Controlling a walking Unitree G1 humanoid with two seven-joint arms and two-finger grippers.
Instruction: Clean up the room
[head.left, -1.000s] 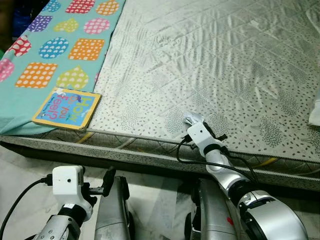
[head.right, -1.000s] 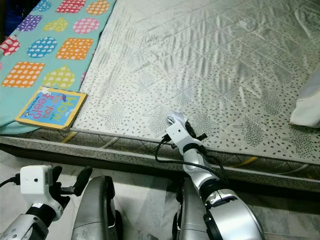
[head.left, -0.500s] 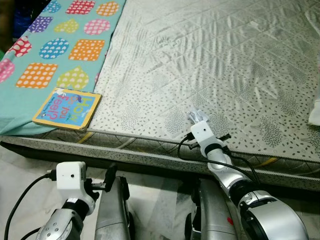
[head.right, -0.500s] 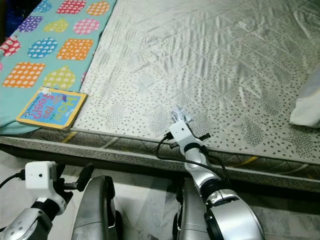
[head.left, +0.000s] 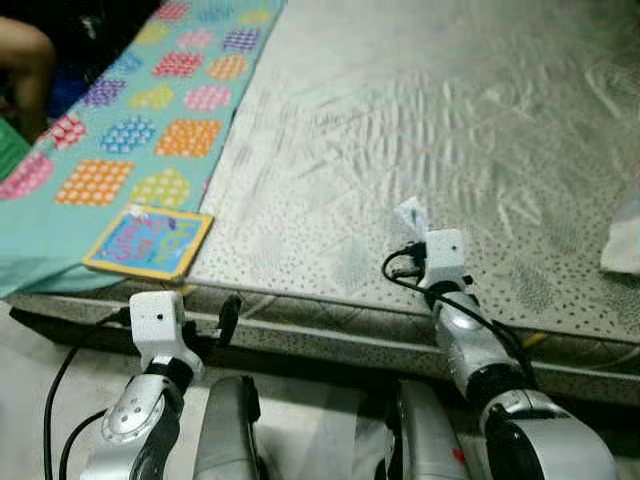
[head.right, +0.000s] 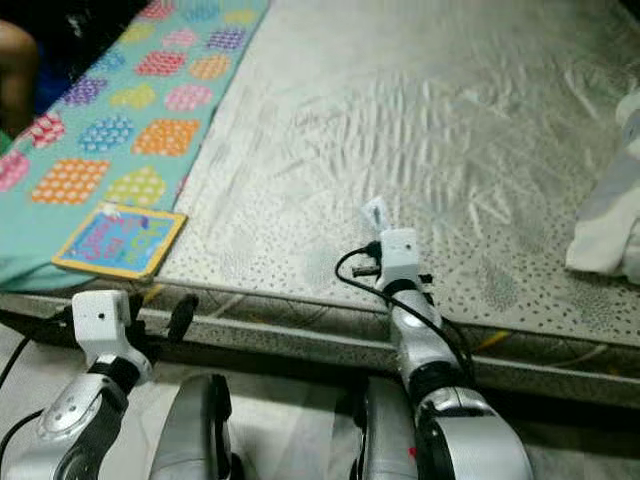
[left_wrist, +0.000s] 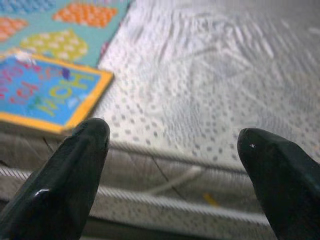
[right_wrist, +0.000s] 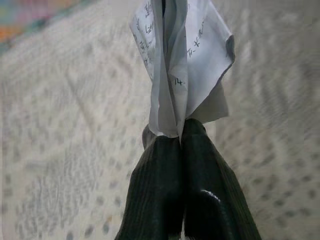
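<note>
The right gripper (right_wrist: 172, 145) reaches out over the front part of a big bed, and its two black fingers are pressed together on a folded bit of white paper (right_wrist: 180, 60) with small writing on it. The paper sticks up past the fingertips, above the mattress (head.left: 420, 130) and not touching it. The mattress has a shiny grey cover with little dots and many wrinkles. A black cable (head.left: 400, 268) loops beside the right wrist. The left gripper (left_wrist: 170, 165) is raised above the height of the mattress top, just in front of the near edge of the bed, and its fingers are spread wide apart with nothing between them. Past those fingers lie the thick side of the mattress and the white piping along its edge. On the robot's left part of the bed is a teal sheet (head.left: 130, 130) with bright spotty shapes in orange, pink, blue and yellow. A flat blue picture book (head.left: 148, 241) with a yellow border lies on that sheet near the front edge, close to the left gripper but not touching it. Far over on the robot's right, a bundle of white cloth (head.right: 610, 225) rests on the mattress. At the far left corner, part of a person's arm or leg (head.left: 30, 55) shows, though which is hard to tell. The pictures are a bit blurry.
</note>
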